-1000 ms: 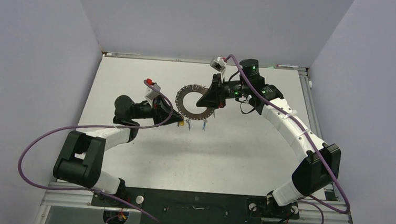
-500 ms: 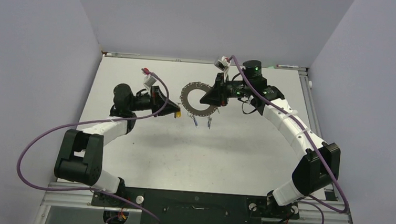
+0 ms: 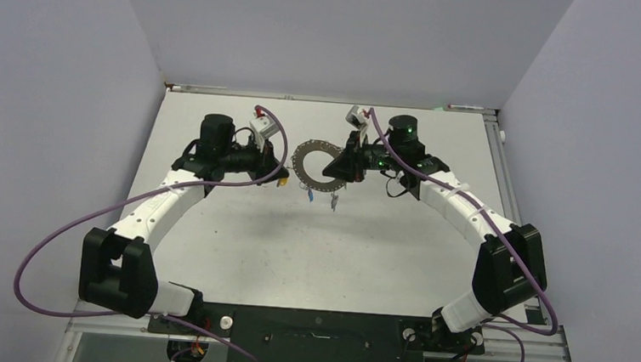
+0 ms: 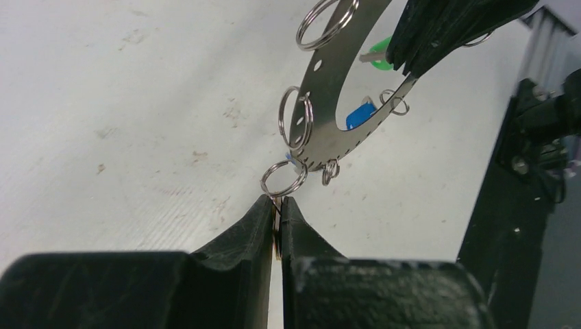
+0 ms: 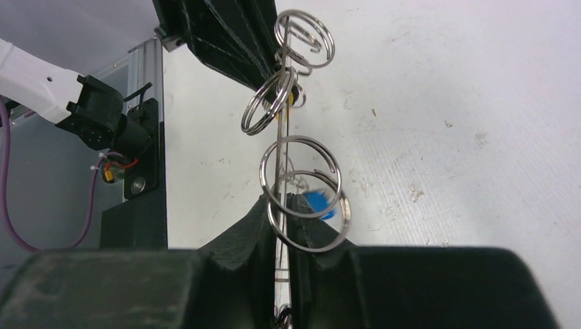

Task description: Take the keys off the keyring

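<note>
The keyring (image 3: 311, 165), a flat grey disc with wire loops on its rim, is held above the table by my right gripper (image 3: 341, 164), which is shut on its right rim. In the right wrist view the disc stands edge-on between the jaws (image 5: 282, 226). My left gripper (image 3: 281, 178) is shut on a yellow-headed key (image 3: 283, 181) at the disc's lower left rim. The left wrist view shows its metal blade pinched between the fingertips (image 4: 276, 226), with a wire loop (image 4: 283, 179) reaching to the disc (image 4: 329, 103). A blue key (image 4: 357, 115) and a green key (image 4: 380, 55) hang from the disc.
The white table (image 3: 312, 249) has raised walls on the left, back and right. A black frame rail (image 3: 315, 325) with both arm bases runs along the near edge. Purple cables loop from both arms.
My left arm has swung toward the back, its gripper staying shut on the yellow key at the ring's left rim. The right gripper and ring have shifted only slightly.
</note>
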`<move>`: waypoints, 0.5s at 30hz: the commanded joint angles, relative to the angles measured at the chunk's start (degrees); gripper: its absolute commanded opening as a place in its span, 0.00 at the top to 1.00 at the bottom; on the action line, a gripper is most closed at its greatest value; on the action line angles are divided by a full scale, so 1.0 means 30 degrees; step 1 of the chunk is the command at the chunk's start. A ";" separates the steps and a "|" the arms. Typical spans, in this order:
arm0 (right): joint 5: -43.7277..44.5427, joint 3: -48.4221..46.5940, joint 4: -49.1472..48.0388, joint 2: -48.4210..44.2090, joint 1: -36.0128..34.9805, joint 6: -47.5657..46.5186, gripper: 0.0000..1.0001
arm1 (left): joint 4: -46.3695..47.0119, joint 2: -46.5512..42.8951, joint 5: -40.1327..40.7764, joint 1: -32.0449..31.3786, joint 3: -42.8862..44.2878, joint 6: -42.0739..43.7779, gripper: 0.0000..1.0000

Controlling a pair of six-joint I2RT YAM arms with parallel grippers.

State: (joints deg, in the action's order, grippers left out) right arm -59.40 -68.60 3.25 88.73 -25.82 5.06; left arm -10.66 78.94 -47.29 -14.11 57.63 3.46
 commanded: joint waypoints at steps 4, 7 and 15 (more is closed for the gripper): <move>-0.1296 0.2224 -0.4265 -0.0661 0.0196 -0.0080 0.76 | -0.6951 -0.0359 0.4730 -0.0495 0.3320 0.7170 1.00; -0.1515 0.3001 -0.5041 -0.0895 0.0173 0.0044 0.67 | -0.7642 -0.0340 0.5023 -0.0698 0.3800 0.8610 1.00; -0.1985 0.3609 -0.4194 -0.1515 0.0137 -0.0826 0.39 | -0.9932 -0.0142 0.5512 -0.1551 0.5636 1.3088 1.00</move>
State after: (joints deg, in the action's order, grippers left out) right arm -62.39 -57.69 -6.76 88.23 -25.80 5.43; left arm -36.97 78.94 -31.59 -18.00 68.97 32.88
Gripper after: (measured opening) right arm 0.571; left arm 0.031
